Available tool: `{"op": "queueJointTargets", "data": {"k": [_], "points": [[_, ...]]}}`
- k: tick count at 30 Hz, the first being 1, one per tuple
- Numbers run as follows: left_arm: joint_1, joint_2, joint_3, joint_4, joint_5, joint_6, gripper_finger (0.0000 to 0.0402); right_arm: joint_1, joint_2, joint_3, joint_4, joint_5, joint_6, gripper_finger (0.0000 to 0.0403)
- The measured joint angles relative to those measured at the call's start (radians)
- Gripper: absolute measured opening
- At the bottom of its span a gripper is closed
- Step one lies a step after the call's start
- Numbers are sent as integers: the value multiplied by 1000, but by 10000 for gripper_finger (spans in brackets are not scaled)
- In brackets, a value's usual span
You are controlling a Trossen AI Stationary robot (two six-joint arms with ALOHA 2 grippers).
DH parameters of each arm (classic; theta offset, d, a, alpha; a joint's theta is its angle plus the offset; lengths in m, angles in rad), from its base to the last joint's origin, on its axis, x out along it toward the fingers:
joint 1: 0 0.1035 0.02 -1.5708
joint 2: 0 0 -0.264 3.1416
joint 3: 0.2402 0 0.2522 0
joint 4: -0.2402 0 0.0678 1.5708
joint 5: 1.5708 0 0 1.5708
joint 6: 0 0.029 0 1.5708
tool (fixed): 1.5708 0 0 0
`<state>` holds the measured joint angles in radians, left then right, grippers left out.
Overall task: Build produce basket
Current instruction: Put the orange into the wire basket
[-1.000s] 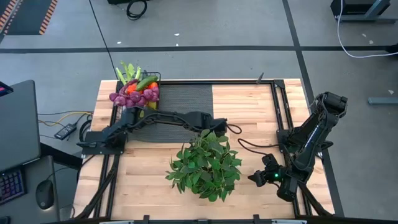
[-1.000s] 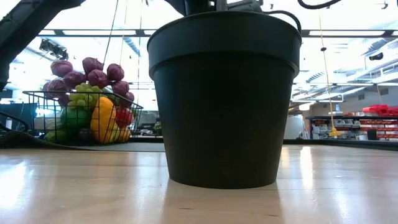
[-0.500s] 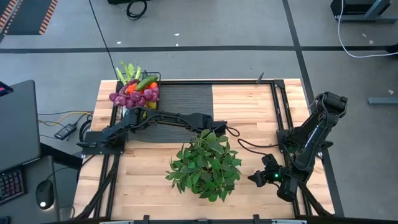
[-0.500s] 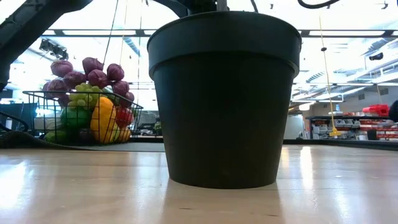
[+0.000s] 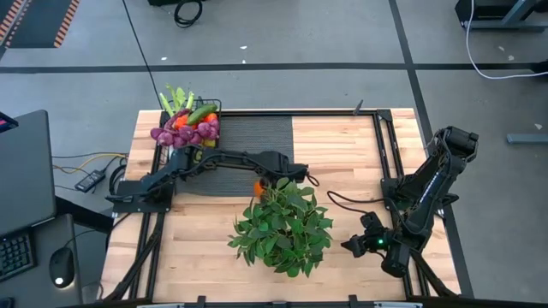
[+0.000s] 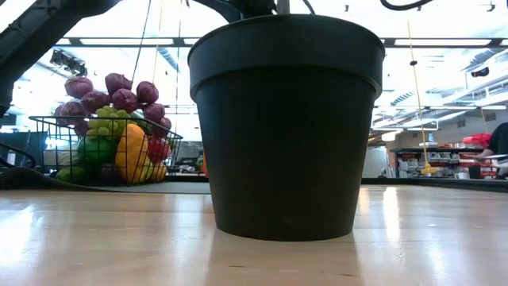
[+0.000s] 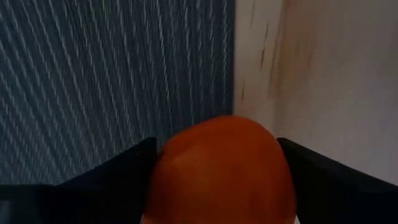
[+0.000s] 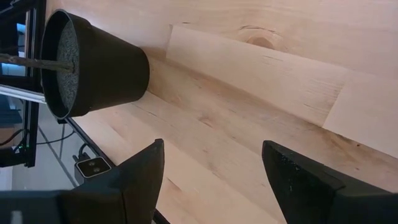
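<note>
The basket (image 5: 190, 128), heaped with produce (image 5: 185, 125), sits at the worktop's far-left corner. By the ribbed mat's (image 5: 253, 137) near edge, the left gripper (image 7: 217, 163) brackets an orange (image 7: 219, 169), seemingly gripping it. The right gripper (image 8: 211, 163) hangs spread and empty over the bare wood right of the plant.

An orange (image 7: 219, 169) is found between the fingers of the left pincer (image 5: 259, 185), at the mat's (image 5: 257, 137) edge on the desk (image 5: 360, 154). The plant (image 5: 282, 224) is set just before the pincer; the basket (image 5: 190, 128) is placed well behind it, leftward.
</note>
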<state>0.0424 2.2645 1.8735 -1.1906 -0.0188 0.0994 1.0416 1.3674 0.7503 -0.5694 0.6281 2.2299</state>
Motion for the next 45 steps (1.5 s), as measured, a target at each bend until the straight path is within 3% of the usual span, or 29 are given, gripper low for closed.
{"op": "queueJointTargets", "data": {"k": [12,23,35,45], "points": [[11,-40,6,-164,-116,55,305,0,0,0,19,-4,-4,274],[105,-201,6,-258,-231,24,306,0,0,0,29,-5,-4,274],[371,-415,6,-254,-376,-10,307,-16,0,0,36,0,-7,274],[661,-432,5,-216,-385,36,309,-56,0,0,63,-7,-4,274]]}}
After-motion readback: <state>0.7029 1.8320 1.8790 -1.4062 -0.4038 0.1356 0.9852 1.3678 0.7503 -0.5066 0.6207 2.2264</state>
